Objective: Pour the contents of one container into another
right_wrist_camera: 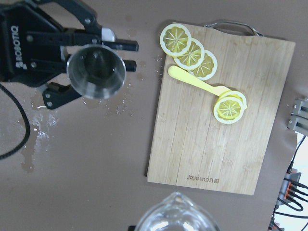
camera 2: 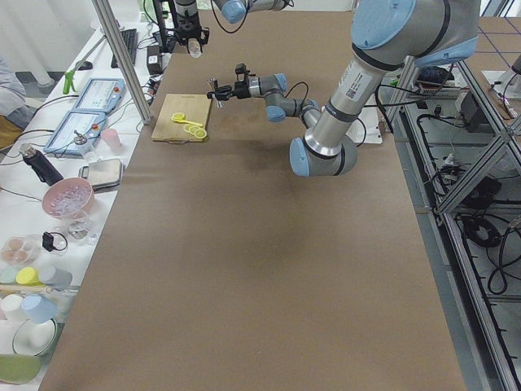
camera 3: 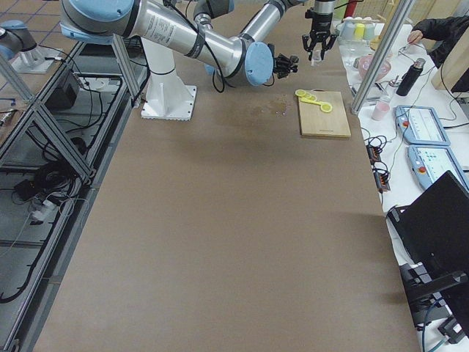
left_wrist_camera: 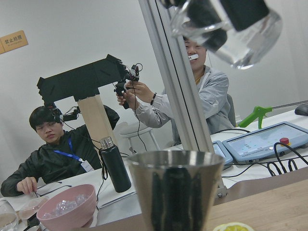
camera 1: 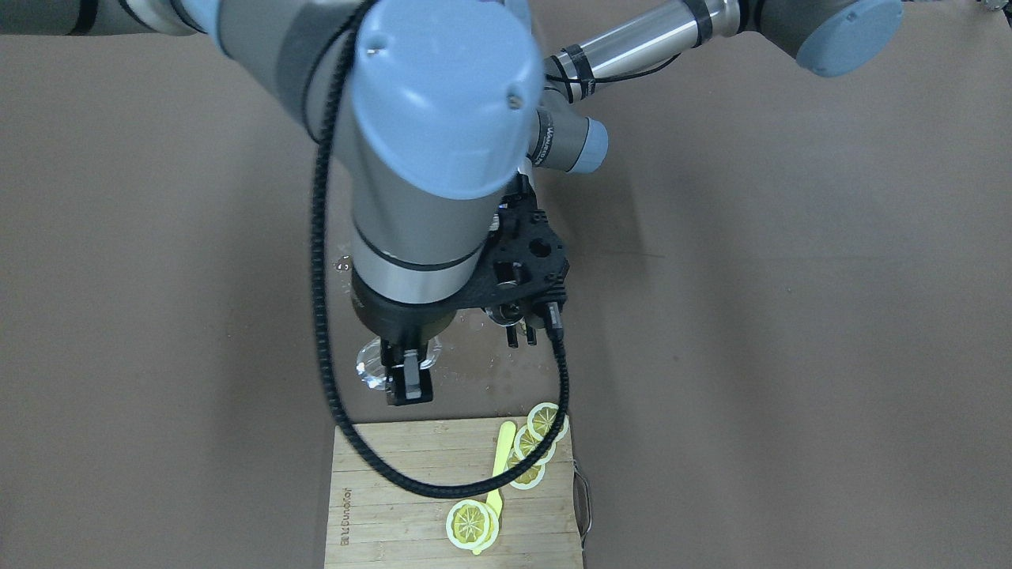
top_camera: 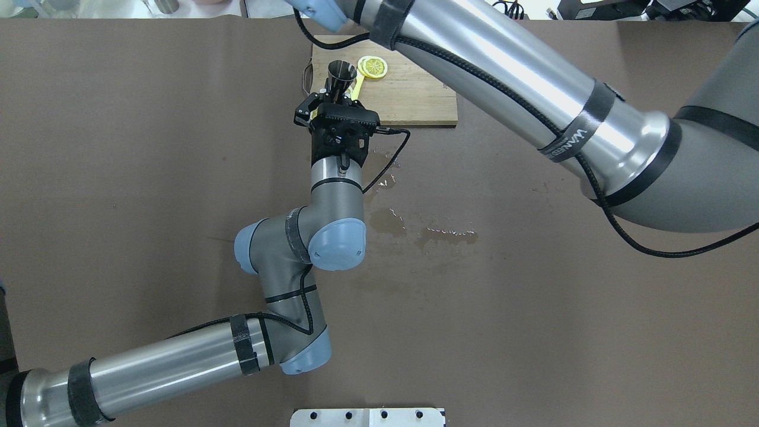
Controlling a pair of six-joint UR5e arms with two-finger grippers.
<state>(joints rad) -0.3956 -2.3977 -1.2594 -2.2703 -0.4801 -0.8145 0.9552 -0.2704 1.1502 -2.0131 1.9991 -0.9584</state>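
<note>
My left gripper (top_camera: 333,95) is shut on the waist of the steel jigger (top_camera: 342,72), which it holds upright in the air near the left part of the wooden cutting board (top_camera: 415,95). From above, the jigger (right_wrist_camera: 96,71) shows an open, dark cup. My right gripper (camera 1: 407,375) is shut on the small clear glass cup (camera 1: 370,365), held high over the table. In the left wrist view the glass cup (left_wrist_camera: 236,33) hangs above and to the right of the jigger (left_wrist_camera: 175,190), slightly tilted. Whether it holds liquid I cannot tell.
Lemon slices (right_wrist_camera: 188,48) and a yellow utensil (right_wrist_camera: 197,83) lie on the cutting board (right_wrist_camera: 211,144). Wet patches (top_camera: 427,231) mark the brown table behind the left gripper. Two people (left_wrist_camera: 57,154) sit past the table's far end by a metal post, bottle and bowl.
</note>
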